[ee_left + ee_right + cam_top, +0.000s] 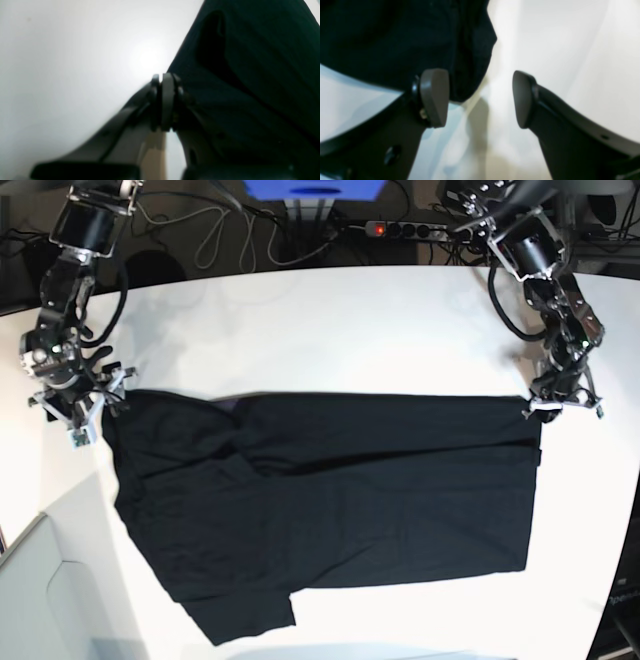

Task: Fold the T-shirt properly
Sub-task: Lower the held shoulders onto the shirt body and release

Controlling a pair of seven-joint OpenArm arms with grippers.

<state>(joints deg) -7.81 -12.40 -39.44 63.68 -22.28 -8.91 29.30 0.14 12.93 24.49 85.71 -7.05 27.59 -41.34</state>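
Lying spread flat on the white surface (330, 310), the large black cloth T-shirt (330, 500); left claw (166, 102) pressed together at its top corner, right claw (480, 98) spread at the opposite corner, needing closing before lifting evenly

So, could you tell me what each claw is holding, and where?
Left claw looks shut at the T-shirt edge, though cloth between its fingers is unclear; right claw is open, holding nothing.

The left gripper (167, 101) has its grey pads pressed together; the right gripper (480, 98) stands spread wide.
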